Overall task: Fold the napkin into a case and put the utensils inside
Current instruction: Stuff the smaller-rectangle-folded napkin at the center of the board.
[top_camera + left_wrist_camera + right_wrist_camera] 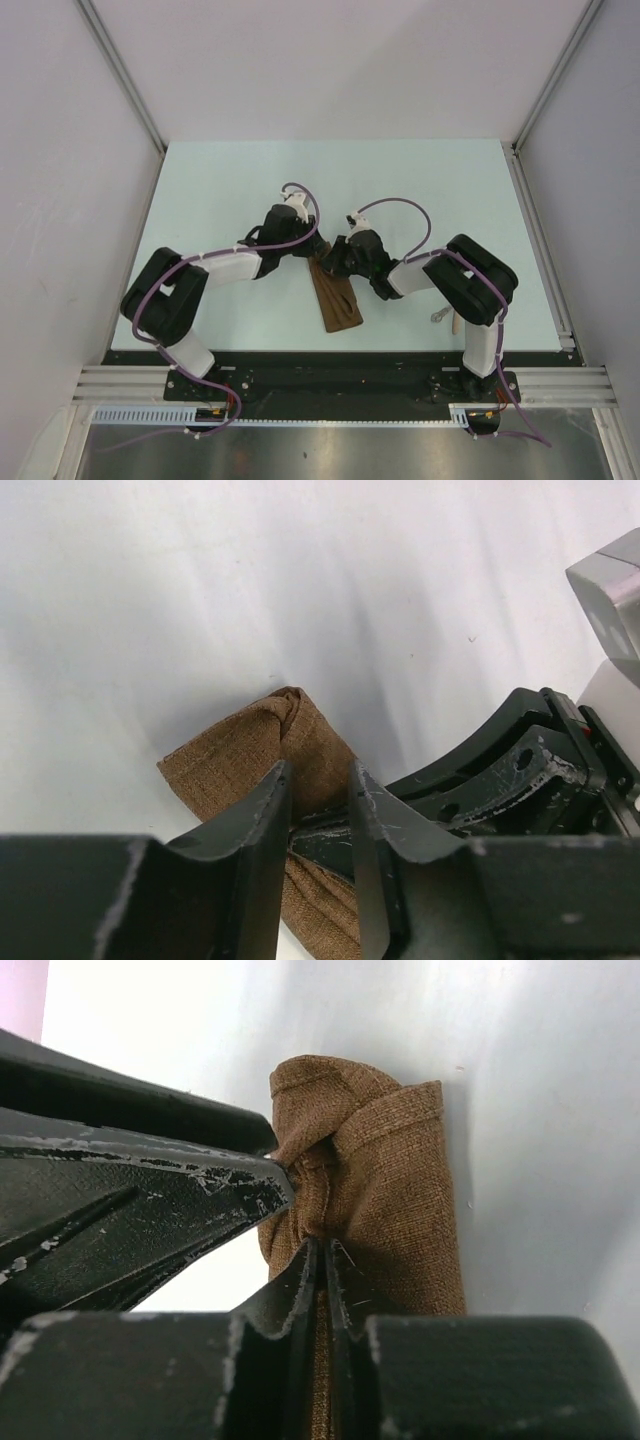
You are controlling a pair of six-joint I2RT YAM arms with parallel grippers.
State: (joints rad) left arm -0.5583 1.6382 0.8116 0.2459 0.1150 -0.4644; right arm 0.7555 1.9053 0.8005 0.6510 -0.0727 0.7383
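My two end effectors meet over the far end of the napkin (337, 300), which lies as a narrow folded strip on the pale bench (420, 190), near its front edge and between my two arms. Its long side runs from far to near, leaning a little to one side.

My right end effector (320, 1250) is clenched on the cloth. The fingers stand almost together, with only a thin slit between them. Brown weave shows in that slit, and the creases of the napkin draw in toward the tips. Beyond them the end of the strip is bunched, with one folded band crossing over the top of it.

My left end effector (318, 775) is released. Its fingers stand apart with a plain gap between them, and no cloth is pinched there. It hangs just over the same end of the napkin, tips close to the weave; whether they touch it I cannot tell. One of the right fingers shows dark through the gap, so the two end effectors sit very close together.

The utensils (446, 318) lie off to the right by my right arm, near the front edge and well apart from the napkin. Only a small silver part and a pale tan handle show — the arm covers the rest.
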